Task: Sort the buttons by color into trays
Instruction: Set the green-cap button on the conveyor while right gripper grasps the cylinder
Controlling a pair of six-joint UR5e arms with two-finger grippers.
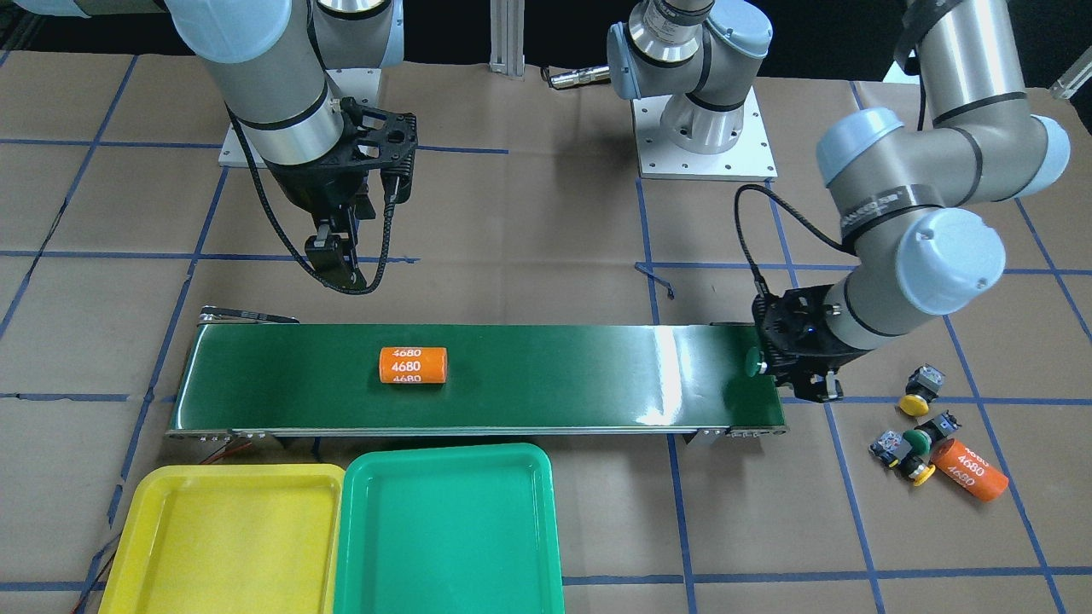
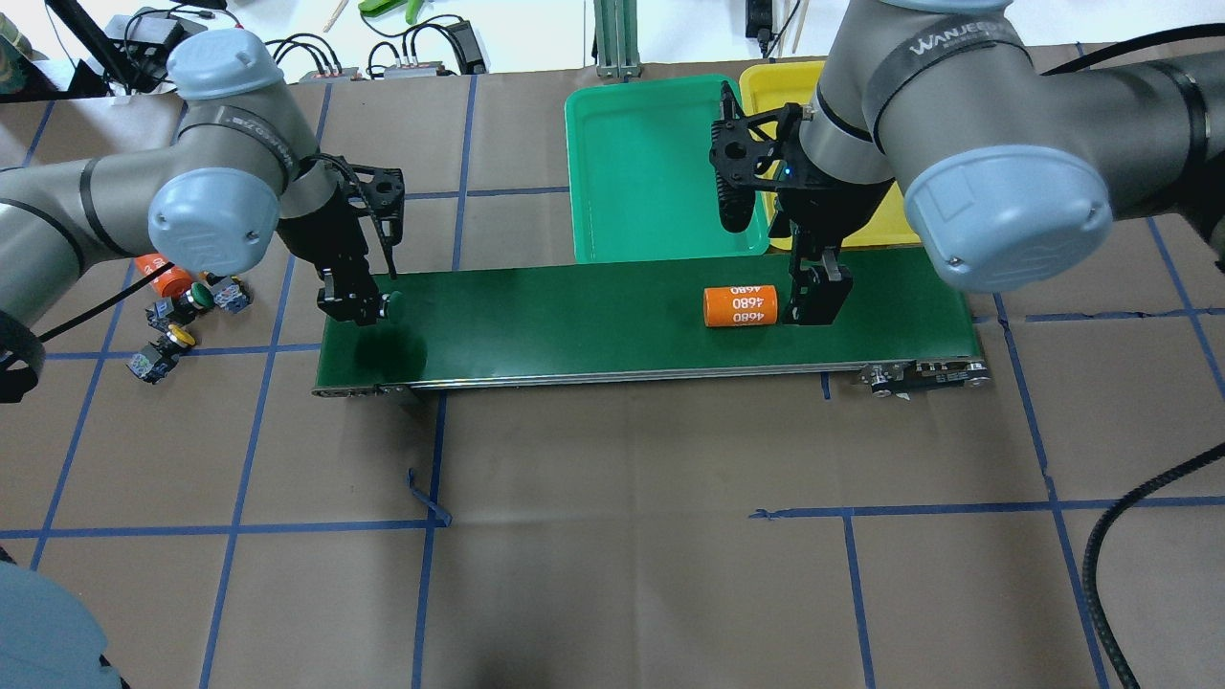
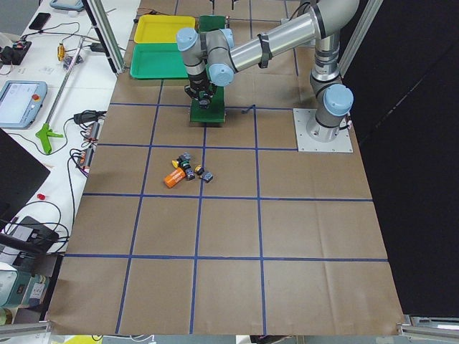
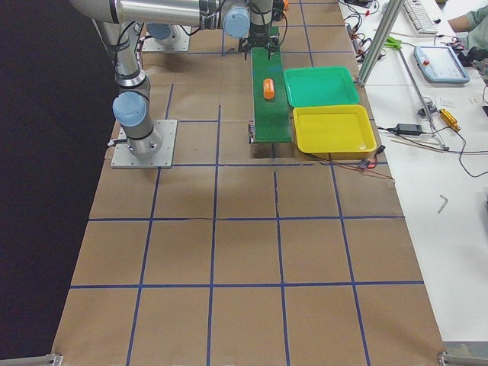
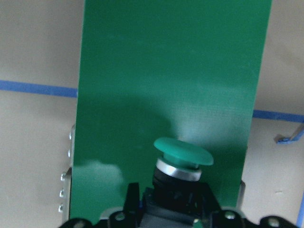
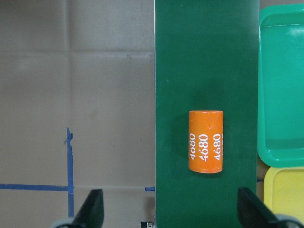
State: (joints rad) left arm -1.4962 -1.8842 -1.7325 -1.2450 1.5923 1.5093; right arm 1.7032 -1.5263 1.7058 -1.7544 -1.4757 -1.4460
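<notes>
My left gripper (image 2: 359,308) is shut on a green-capped button (image 5: 183,153) and holds it over the belt's end on the robot's left, as the front view (image 1: 756,364) also shows. Three more buttons lie on the paper beside that end: a yellow one (image 1: 920,392), a green one (image 1: 926,435) and another yellow one (image 1: 903,456). My right gripper (image 6: 173,213) is open and empty, above the belt's other half next to an orange cylinder (image 6: 205,141). The yellow tray (image 1: 153,512) and the green tray (image 1: 448,529) stand side by side beyond the belt.
The dark green conveyor belt (image 1: 554,375) runs across the table. One orange "4680" cylinder (image 1: 413,365) lies on it. A second orange cylinder (image 1: 968,469) lies by the loose buttons. Brown paper with blue tape lines covers the table.
</notes>
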